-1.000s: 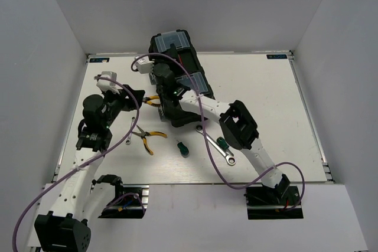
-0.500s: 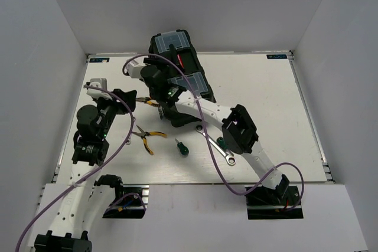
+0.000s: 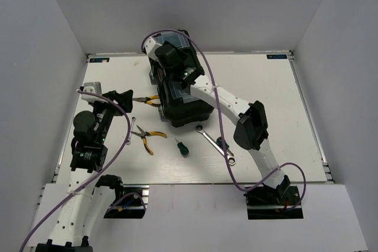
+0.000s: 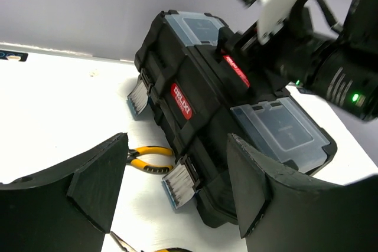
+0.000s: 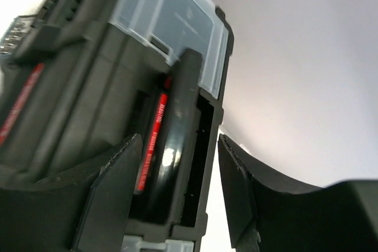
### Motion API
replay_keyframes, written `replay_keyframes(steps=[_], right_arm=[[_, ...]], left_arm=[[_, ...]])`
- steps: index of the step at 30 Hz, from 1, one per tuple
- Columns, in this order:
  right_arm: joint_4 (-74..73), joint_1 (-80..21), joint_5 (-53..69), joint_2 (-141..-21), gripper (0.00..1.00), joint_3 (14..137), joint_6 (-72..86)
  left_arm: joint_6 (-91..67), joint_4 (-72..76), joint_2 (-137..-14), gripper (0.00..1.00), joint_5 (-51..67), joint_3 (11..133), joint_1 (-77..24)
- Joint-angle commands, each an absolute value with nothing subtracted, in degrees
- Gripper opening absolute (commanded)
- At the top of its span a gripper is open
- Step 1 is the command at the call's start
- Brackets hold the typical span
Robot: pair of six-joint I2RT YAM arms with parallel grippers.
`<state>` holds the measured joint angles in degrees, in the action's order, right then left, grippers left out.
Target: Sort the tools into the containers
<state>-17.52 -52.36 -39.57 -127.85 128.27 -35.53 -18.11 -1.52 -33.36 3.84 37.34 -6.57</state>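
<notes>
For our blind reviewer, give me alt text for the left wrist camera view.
A closed black toolbox fills the view, with the right arm above its red-marked handle. Yellow-handled pliers lie beside it, and the open left gripper frames the foreground.

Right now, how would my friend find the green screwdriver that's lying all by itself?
Find the big black toolbox on the white table. Just off its near end lies a stubby green screwdriver. Its twin lies by the long silver wrench; this one lies alone.
</notes>
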Motion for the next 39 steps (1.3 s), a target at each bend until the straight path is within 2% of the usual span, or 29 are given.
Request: replay_keyframes(steps=[1,6,10,13,14,16,17,18,21,26,35,39], right_arm=[[-21.35,-50.72,-36.75,-124.81,0.61,130.43,-29.8],[-24.17,-48.17,-31.48,-124.89,0.61,130.52,-23.74],[-26.1,-46.68,-27.25,-124.72,0.52,130.61,-18.65],[-27.59,-45.62,-23.74,-124.19,0.37,129.47,-15.14],[-27.77,-45.01,-22.08,-123.84,0.27,128.94,-14.33],[-27.95,-44.22,-18.65,-122.44,0.16,128.06,-11.88],[-28.04,-43.95,-18.37,-122.08,0.04,127.19,-11.0],[-27.95,-43.95,-18.02,-121.91,0.0,127.18,-10.81],[-27.25,-43.68,-19.59,-120.77,0.0,127.88,-10.99],[-26.02,-43.07,-20.65,-116.47,0.0,128.41,-9.06],[-25.14,-40.7,-21.62,-111.27,0.0,131.13,-6.86],[-25.75,-38.42,-20.31,-109.6,0.0,131.83,-5.81]], left_arm=[[-18.63,-1.24,-32.96,0.77,3.25,36.56,-6.68],[-18.63,-1.23,-32.96,0.77,3.78,36.56,-6.68],[-18.63,-1.23,-32.96,0.77,3.78,36.56,-6.68],[-18.63,-1.23,-32.96,0.77,3.78,36.56,-6.68],[-18.63,-1.23,-32.96,0.77,3.78,36.56,-6.68],[-18.63,-1.23,-33.48,0.77,3.78,36.56,-6.68],[-19.15,-1.23,-33.49,0.77,4.39,36.04,-6.68],[-19.16,-0.53,-33.49,0.77,4.39,36.04,-6.68],[-22.13,0.0,-36.11,0.77,4.92,35.51,-6.68],[-27.77,-0.62,-46.48,0.69,6.49,36.04,-6.68],[-32.51,8.96,-66.32,0.69,17.04,39.1,-6.68],[-33.74,11.16,-71.53,0.72,20.12,39.81,-6.68]])
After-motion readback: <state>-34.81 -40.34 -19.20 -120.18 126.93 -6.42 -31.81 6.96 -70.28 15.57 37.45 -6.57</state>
